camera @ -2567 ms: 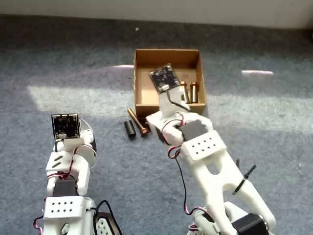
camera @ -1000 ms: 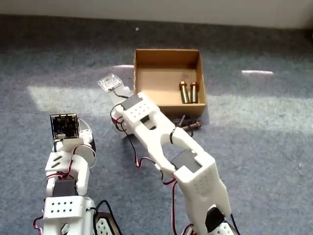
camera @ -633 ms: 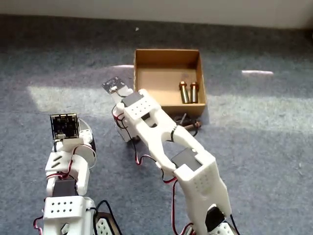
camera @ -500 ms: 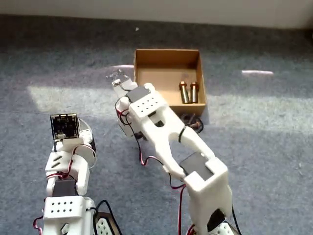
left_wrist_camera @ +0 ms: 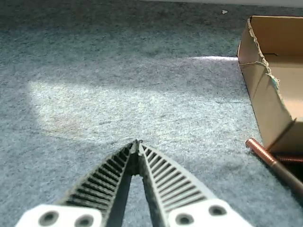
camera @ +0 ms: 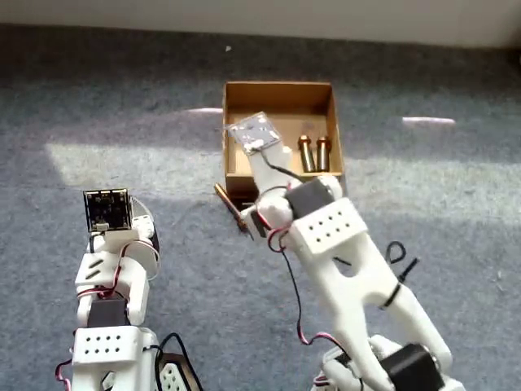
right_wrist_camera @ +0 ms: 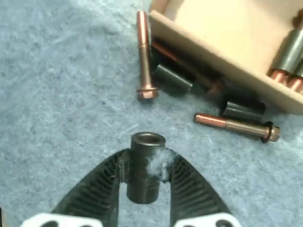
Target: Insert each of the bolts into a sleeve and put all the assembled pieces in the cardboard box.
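My right claw (right_wrist_camera: 147, 160) is clamping one dark sleeve (right_wrist_camera: 142, 175) upright, with no bolt in it yet. My left claw (left_wrist_camera: 137, 147) is sitting pinched together, empty, well apart from the parts. Beyond, loose bolts (right_wrist_camera: 143, 52) and two more sleeves (right_wrist_camera: 173, 78) are lying just outside the cardboard box (camera: 277, 85). Toward the bench's far edge, two assembled pieces (camera: 305, 153) are lying inside it. I am judging that most of the work is remaining.

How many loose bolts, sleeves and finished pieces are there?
Loose bolts: 3
Sleeves: 3, one in the right gripper
Assembled pieces in the cardboard box: 2
Total: 8
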`<state>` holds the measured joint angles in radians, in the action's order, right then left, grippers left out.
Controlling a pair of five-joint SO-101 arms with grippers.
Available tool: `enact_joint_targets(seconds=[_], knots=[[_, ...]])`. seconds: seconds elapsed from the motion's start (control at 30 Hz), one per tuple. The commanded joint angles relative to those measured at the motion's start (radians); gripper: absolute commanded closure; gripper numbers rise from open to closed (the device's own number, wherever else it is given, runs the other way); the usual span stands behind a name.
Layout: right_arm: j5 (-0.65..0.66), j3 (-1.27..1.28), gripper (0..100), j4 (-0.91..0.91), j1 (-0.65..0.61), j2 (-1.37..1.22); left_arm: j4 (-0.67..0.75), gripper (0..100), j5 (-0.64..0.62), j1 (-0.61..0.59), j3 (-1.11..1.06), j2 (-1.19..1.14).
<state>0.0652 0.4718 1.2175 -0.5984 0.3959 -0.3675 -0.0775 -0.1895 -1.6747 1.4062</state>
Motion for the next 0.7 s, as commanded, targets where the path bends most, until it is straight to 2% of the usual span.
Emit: enact_joint_targets(seconds=[0.0,0.37,0.47,0.67], knots=[[-0.002,0.168,99.3,-0.096,0.076,0.240,0.026,99,0.012,0.001,-0.031,0.008],[-0.002,0.532,99.3,-0.136,0.119,0.691,0.028,99,0.029,0.001,-0.031,0.008],[-0.006,0.621,99.3,-0.193,0.151,0.800,0.026,99,0.133,0.001,-0.031,0.008],[-0.009,0.812,99.3,-0.328,0.337,1.026,0.025,99,0.292,0.001,-0.031,0.008]])
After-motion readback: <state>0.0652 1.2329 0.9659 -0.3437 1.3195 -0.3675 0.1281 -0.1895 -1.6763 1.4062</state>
